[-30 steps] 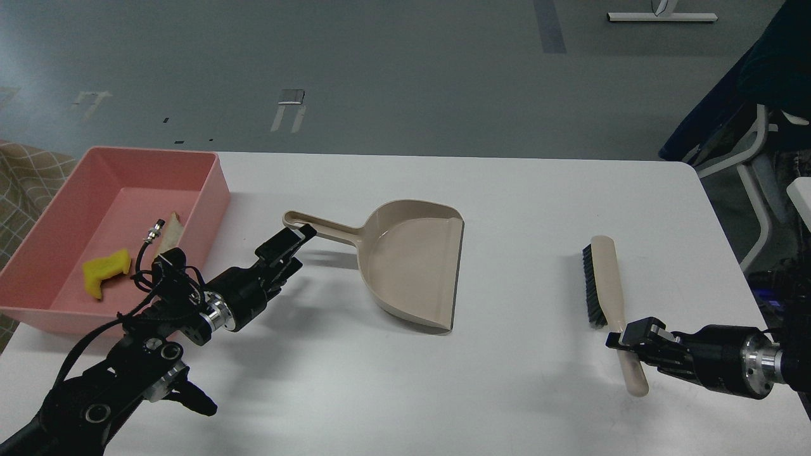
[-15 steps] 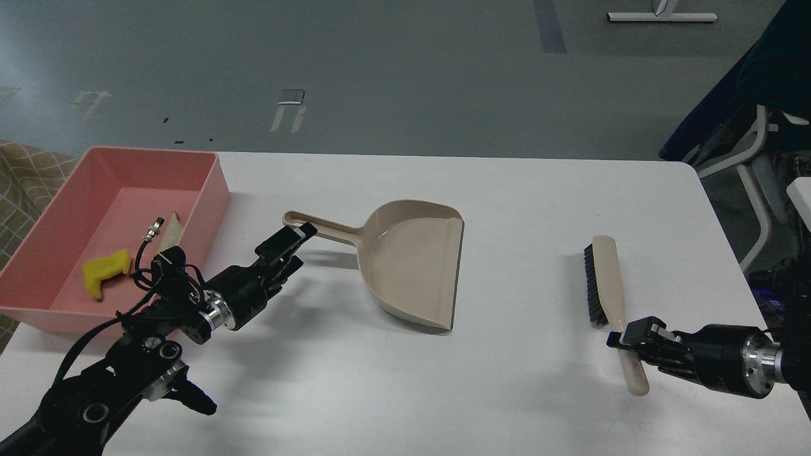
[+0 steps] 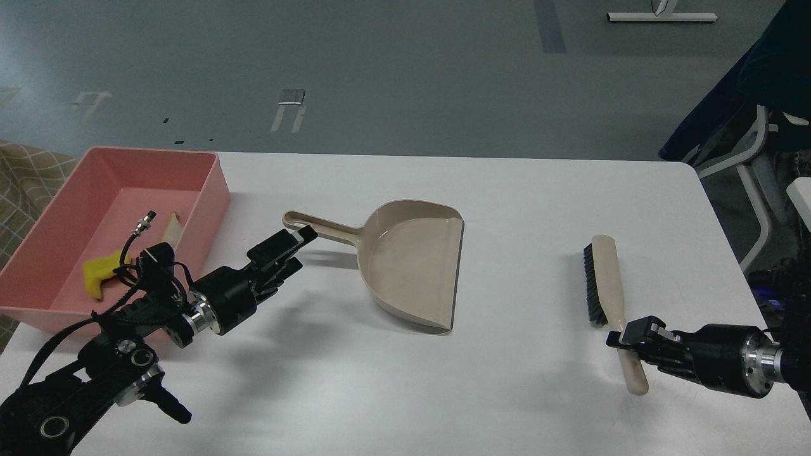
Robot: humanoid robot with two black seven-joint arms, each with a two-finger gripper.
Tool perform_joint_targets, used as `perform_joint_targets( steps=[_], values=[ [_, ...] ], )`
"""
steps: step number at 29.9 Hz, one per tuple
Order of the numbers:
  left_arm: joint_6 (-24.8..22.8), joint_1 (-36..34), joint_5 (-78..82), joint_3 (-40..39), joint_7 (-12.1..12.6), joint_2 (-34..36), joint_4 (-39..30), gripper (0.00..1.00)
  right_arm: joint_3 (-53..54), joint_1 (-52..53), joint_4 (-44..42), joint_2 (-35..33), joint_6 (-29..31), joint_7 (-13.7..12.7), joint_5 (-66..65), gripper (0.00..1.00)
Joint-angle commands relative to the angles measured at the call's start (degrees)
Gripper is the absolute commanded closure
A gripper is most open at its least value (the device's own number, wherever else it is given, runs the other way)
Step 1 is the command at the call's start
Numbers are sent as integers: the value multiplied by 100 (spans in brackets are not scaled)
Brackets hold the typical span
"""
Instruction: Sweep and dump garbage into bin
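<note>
The left gripper (image 3: 303, 235), open a little, sits beside the dustpan (image 3: 415, 263) handle. At 3 o'clock, the right gripper (image 3: 624, 340) holds the brush (image 3: 609, 297).

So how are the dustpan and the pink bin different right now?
The dustpan is beige with a long handle; the bin is pink and handleless. The dustpan looks empty at table centre; the bin at the left edge holds the yellow chunk and slice. Both rest on the white table.

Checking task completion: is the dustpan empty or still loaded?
Empty: the dustpan shows only bare beige floor; both scraps lie in the pink bin.
</note>
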Motion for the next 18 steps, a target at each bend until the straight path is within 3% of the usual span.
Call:
perform_joint_targets(
  steps=[1, 6, 9, 10, 11, 12, 13, 14, 18],
  values=[
    [-10, 120, -18, -158, 10, 188, -282, 2, 11, 0, -9, 1, 5, 0, 0, 7],
    [-98, 32, -307, -431, 27, 382, -423, 2, 11, 0, -9, 1, -3, 0, 0, 7],
    [-90, -415, -668, -606, 54, 470, -414, 2, 11, 0, -9, -8, -3, 0, 0, 9],
    [-81, -660, -834, -615, 62, 496, -379, 2, 11, 0, -9, -8, -3, 0, 0, 18],
    [-81, -915, -975, -616, 71, 514, -327, 2, 11, 0, -1, -8, -3, 0, -8, 35],
    [-81, -917, -976, -616, 71, 514, -326, 2, 11, 0, -1, -8, -3, 0, -8, 35],
    [-72, -1178, -1054, -598, 71, 522, -257, 2, -6, 0, -1, -8, -3, 0, -8, 54],
    [-72, -1424, -1081, -589, 80, 514, -143, 2, -15, 0, -1, -8, -3, 0, -8, 64],
    [-63, -1901, -1090, -589, 124, 487, 165, 2, -24, 0, 8, -8, -3, -9, -17, 74]
  ],
)
